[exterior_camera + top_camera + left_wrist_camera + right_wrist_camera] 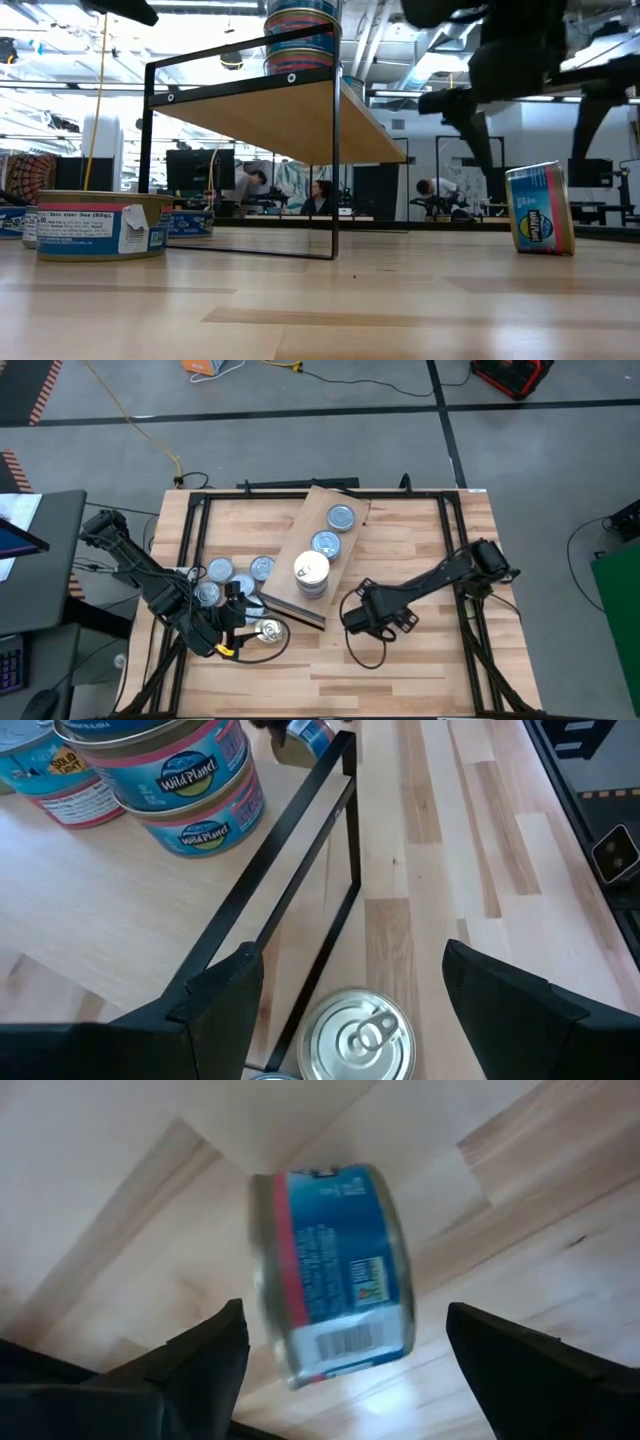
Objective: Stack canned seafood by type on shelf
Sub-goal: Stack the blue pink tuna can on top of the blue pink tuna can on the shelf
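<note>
Right gripper (340, 1380) spread wide, holding nothing; a blue-label can (335, 1275) stands on its edge on the table between and just ahead of its fingers, the shelf (300, 565) beyond. Left gripper (345, 1010) also wide, empty, hovering over a pull-tab can (360, 1035). Ahead: the shelf's black frame leg (355, 820), then stacked cans (185, 785) on the board. Loose cans (235, 572) lie beside the left arm.
</note>
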Controlling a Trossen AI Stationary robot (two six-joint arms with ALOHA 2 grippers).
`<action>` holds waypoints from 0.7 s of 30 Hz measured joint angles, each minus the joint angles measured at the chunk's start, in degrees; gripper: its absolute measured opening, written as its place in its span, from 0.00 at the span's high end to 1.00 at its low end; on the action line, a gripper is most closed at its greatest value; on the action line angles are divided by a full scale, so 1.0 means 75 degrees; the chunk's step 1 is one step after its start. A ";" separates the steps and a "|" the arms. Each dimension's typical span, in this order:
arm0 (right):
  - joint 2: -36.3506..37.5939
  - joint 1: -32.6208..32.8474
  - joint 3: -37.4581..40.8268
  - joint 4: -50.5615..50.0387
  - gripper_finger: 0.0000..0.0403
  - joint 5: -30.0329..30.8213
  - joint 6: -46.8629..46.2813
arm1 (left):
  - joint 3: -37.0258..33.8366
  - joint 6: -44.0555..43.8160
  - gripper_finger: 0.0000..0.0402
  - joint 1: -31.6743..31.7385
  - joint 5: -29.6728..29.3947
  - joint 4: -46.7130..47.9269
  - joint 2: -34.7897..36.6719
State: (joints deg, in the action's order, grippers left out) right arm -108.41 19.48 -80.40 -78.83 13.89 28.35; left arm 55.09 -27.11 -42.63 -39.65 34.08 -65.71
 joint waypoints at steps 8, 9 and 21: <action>-0.0223 -0.0320 0.0015 0.0074 0.14 -0.0119 0.0027 | 0.0000 0.0005 0.27 -0.0001 0.0016 0.0104 -0.0001; -0.0223 -0.0329 0.0015 0.0154 0.16 -0.0186 0.0027 | 0.0000 0.0000 0.27 -0.0001 0.0016 0.0131 0.0000; -0.0195 -0.0243 0.0015 0.0133 0.47 -0.0717 -0.0599 | 0.0000 -0.0015 0.27 0.0000 -0.0017 0.0153 -0.0002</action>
State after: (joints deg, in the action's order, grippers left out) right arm -109.87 17.66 -80.29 -77.83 8.51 23.86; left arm 55.09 -27.22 -42.63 -39.78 35.23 -65.73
